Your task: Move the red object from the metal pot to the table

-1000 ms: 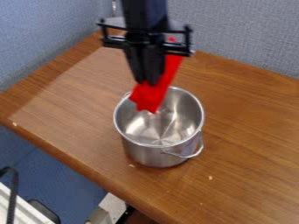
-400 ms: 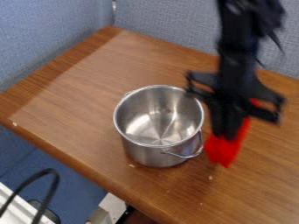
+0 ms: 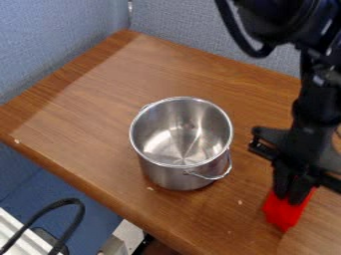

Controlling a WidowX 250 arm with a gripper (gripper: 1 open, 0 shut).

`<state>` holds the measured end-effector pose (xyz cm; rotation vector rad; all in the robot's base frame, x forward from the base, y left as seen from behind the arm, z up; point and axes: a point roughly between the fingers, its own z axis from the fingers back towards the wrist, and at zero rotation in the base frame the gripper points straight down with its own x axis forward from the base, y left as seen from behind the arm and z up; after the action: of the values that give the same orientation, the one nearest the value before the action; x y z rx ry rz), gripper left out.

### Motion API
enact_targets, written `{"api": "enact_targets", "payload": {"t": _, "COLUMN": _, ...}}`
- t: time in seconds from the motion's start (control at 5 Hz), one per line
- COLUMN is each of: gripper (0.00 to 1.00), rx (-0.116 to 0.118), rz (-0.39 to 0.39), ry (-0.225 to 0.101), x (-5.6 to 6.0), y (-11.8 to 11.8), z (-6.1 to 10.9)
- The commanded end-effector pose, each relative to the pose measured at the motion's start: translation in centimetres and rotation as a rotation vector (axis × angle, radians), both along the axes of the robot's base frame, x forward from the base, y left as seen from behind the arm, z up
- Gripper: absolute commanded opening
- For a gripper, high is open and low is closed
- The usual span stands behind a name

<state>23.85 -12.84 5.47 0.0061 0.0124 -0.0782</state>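
One wood-grain counter (image 3: 94,110), brown with a paler rounded edge, fills most of the view. Behind it stand blue-gray textured partitions (image 3: 200,22); at lower left, past the edge, lies blue flooring (image 3: 54,189) with a black cable (image 3: 54,206) looped over something white. The shiny metal pot (image 3: 182,170) sits upright near the middle, its inside bare. To its right, the dark jaws (image 3: 296,189) are closed on the red block (image 3: 282,212), low over the counter; contact with the wood is unclear.
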Motion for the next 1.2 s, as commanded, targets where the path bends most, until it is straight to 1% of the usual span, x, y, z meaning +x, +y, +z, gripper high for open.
{"api": "enact_targets", "payload": {"t": 0.0, "gripper": 0.0, "rx": 0.015, "rz": -0.031, "ry": -0.059, "x": -0.7, "y": 0.3, "z": 1.0}}
{"api": "enact_targets", "payload": {"t": 0.2, "gripper": 0.0, "rx": 0.03, "rz": -0.049, "ry": -0.063, "x": -1.5, "y": 0.8, "z": 1.1}}
{"api": "enact_targets", "payload": {"t": 0.4, "gripper": 1.0, "rx": 0.041, "rz": -0.093, "ry": -0.058, "x": -0.9, "y": 0.9, "z": 0.8}}
{"api": "enact_targets", "payload": {"t": 0.6, "gripper": 1.0, "rx": 0.04, "rz": -0.13, "ry": -0.051, "x": -0.3, "y": 1.0, "z": 0.7}}
{"api": "enact_targets", "payload": {"t": 0.8, "gripper": 1.0, "rx": 0.06, "rz": -0.143, "ry": -0.058, "x": -0.6, "y": 2.4, "z": 0.8}}
{"api": "enact_targets", "payload": {"t": 1.0, "gripper": 1.0, "rx": 0.078, "rz": -0.147, "ry": -0.066, "x": -1.0, "y": 4.3, "z": 1.0}}
